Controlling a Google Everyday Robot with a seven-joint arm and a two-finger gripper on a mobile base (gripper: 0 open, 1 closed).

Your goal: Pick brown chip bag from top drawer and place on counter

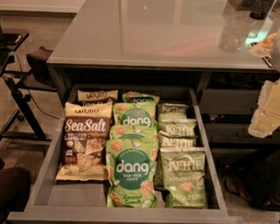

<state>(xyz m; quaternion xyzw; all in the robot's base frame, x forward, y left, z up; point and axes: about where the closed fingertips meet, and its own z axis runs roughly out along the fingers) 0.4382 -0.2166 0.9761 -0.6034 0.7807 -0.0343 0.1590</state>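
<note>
The grey table [147,35] fills the upper half of the view, its glossy top catching soft reflections. Below its front edge the top drawer [41,175] stands pulled fully out, a grey box holding three columns of snack bags.

At the left a black metal chair frame [16,95] stands on the floor, well apart from the drawer. At the far right edge the pale, cream-coloured claw [269,109] hangs to the right of the drawer, higher than the table top and clear of every bag — whether it is open or closed I cannot tell, and it touches nothing in the drawer.

The middle column holds green "dang" bags, the front green bag [131,171] overlapping the ones behind it. The brown chip bag [85,142], marked "Sea Salt", lies flat in the left column, touching the green bags on its right, with bare drawer floor in front of it. A second brown bag [97,96] peeks out behind it, against the back wall. The right column is a row of pale green jalapeño bags, the front jalapeño bag [186,177] lying near the drawer front.

Dark objects [261,7] sit at the table's far right corner — too dim to identify.
</note>
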